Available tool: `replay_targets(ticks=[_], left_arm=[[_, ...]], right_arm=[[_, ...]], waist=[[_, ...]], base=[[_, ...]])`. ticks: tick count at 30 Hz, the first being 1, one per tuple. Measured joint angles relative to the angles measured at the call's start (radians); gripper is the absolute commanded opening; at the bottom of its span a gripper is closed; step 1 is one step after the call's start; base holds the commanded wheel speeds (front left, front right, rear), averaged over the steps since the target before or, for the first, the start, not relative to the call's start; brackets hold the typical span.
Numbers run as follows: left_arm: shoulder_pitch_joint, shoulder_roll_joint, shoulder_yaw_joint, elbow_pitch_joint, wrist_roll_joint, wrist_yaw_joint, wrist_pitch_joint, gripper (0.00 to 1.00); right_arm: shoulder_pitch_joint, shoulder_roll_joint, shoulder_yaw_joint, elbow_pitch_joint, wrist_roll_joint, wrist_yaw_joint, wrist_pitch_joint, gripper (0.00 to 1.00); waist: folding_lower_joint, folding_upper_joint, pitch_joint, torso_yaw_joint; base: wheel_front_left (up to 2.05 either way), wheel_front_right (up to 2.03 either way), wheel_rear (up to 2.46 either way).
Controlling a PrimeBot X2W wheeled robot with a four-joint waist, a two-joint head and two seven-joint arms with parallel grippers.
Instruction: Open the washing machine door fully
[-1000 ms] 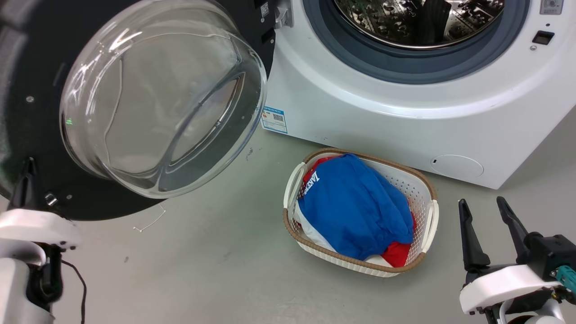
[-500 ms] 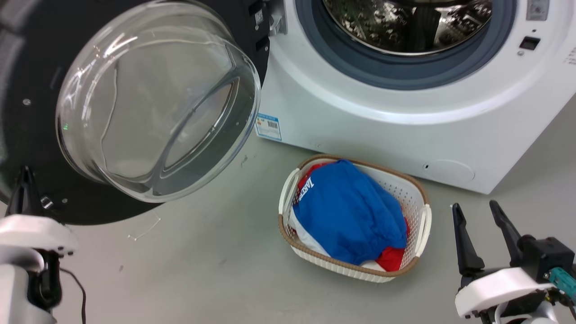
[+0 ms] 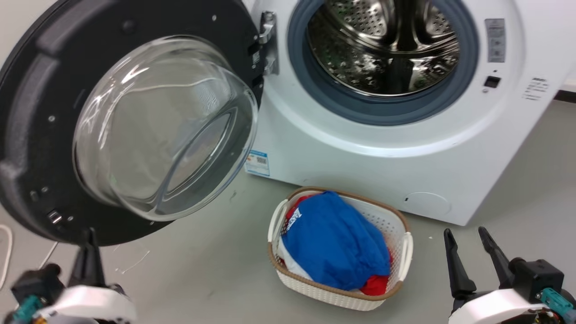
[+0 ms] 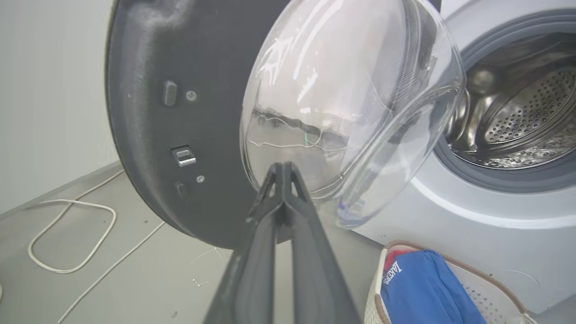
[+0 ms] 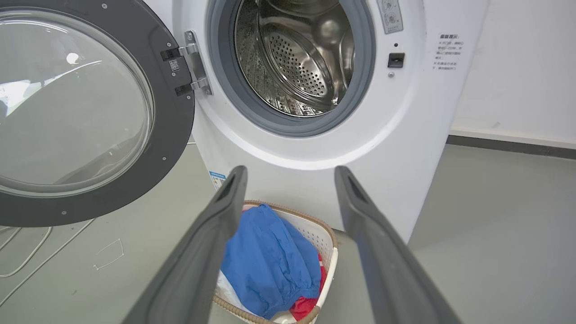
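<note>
Left gripper (image 4: pixel 282 168) pinched closed, empty, pointing at the washing machine door (image 3: pixel 27 135); right gripper (image 3: pixel 464 231) spread apart, empty

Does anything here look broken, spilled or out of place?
Nothing looks damaged or spilled. The one untidy thing is a loose white cord looped on the floor left of the open washing machine door, plus thin white scraps nearby. The laundry basket sits upright, clothes inside.
</note>
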Motion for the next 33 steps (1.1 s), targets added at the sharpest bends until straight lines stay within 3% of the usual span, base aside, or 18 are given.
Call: replay_targets(ticks=[6, 7, 10, 11, 12, 27, 33], left_arm=[[0.063, -0.047, -0.062, -0.071, 0.022, -0.012, 0.006, 0.0], [0.064, -0.049, -0.075, -0.079, 0.031, -0.014, 0.01, 0.09], [0.059, -0.05, -0.103, -0.099, 0.048, -0.015, 0.024, 0.55], [0.059, -0.053, -0.11, -0.103, 0.052, -0.013, 0.025, 0.82], [0.058, -0.056, -0.116, -0.108, 0.058, -0.01, 0.027, 0.99], [0.05, -0.087, -0.183, -0.086, 0.1, 0.013, 0.03, 1.0], [0.039, -0.094, -0.199, -0.052, 0.11, 0.018, 0.022, 1.0]], right_arm=[[0.004, 0.0, 0.004, 0.008, 0.007, 0.0, -0.003, 1.0], [0.004, 0.0, 0.005, 0.008, 0.007, 0.0, -0.003, 1.0], [0.003, 0.0, 0.007, 0.011, 0.003, 0.0, 0.001, 1.0], [0.002, 0.0, 0.009, 0.011, 0.004, 0.0, 0.001, 1.0], [0.0, 0.0, 0.01, 0.012, 0.003, 0.0, 0.001, 1.0], [-0.012, 0.0, 0.034, 0.035, -0.016, 0.0, 0.007, 1.0], [-0.013, 0.0, 0.041, 0.037, -0.017, 0.0, 0.006, 1.0]], waist=[[0.0, 0.0, -0.02, -0.049], [0.0, 0.0, -0.022, -0.057], [0.0, 0.0, -0.025, -0.086], [0.0, 0.0, -0.026, -0.097], [0.0, 0.0, -0.026, -0.108], [0.0, 0.0, -0.041, -0.316], [0.0, 0.0, -0.042, -0.362]], base=[[0.0, 0.0, 0.0], [0.0, 0.0, 0.0], [0.0, 0.0, 0.0], [0.0, 0.0, 0.0], [0.0, 0.0, 0.0], [0.0, 0.0, 0.0], [0.0, 0.0, 0.0]])
